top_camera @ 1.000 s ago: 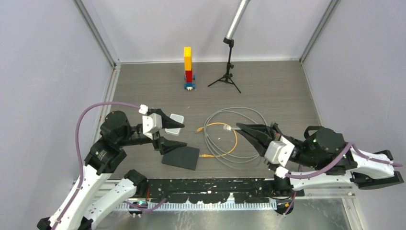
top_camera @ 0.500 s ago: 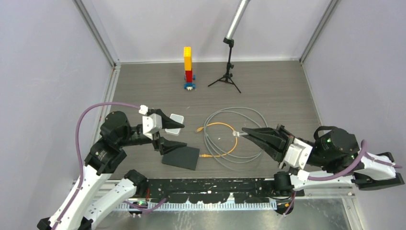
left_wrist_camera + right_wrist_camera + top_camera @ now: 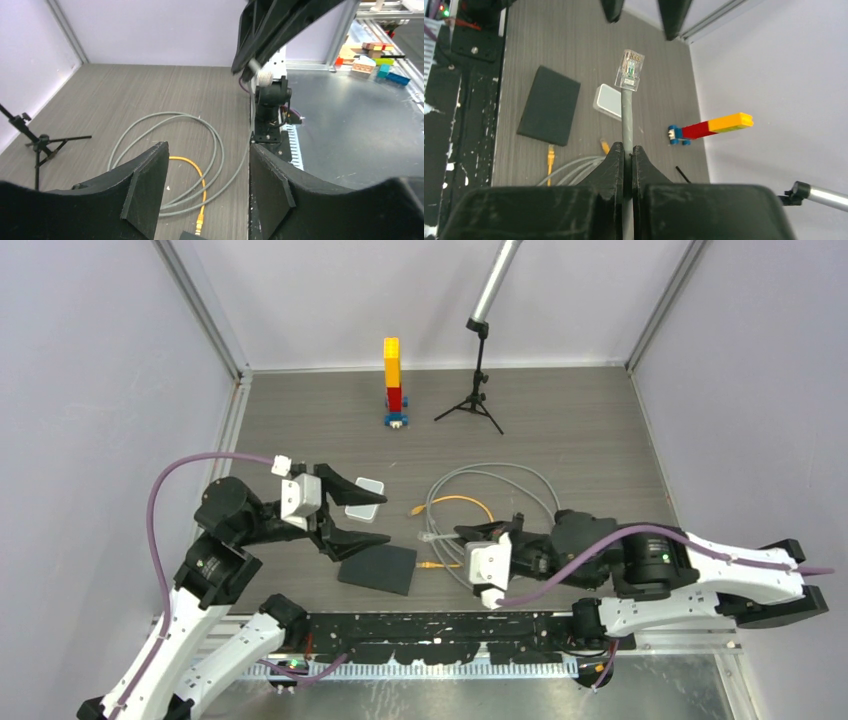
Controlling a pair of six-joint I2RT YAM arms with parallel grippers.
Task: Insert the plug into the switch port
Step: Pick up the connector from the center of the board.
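Black pad (image 3: 378,568): closest in, flat on the table at about 8 o'clock from the plug.
Right gripper (image 3: 627,150): clenched tight on the grey cable (image 3: 626,120) just behind the clear plug (image 3: 629,70). The plug sticks out past the fingertips, up off the table, aimed at 9 o'clock.
Left gripper (image 3: 386,520): fingers spread wide, nothing between them.
White switch box (image 3: 607,102): flat on the table at roughly 10 o'clock from the plug, right by the left gripper's far finger and well apart from the plug. Can't make out the port itself.
Cables: the grey coil and a yellow patch cable (image 3: 460,500) lie loose at 1 o'clock.
Way back: brick tower (image 3: 392,370) at 12 o'clock, small tripod (image 3: 475,400) just right of it.
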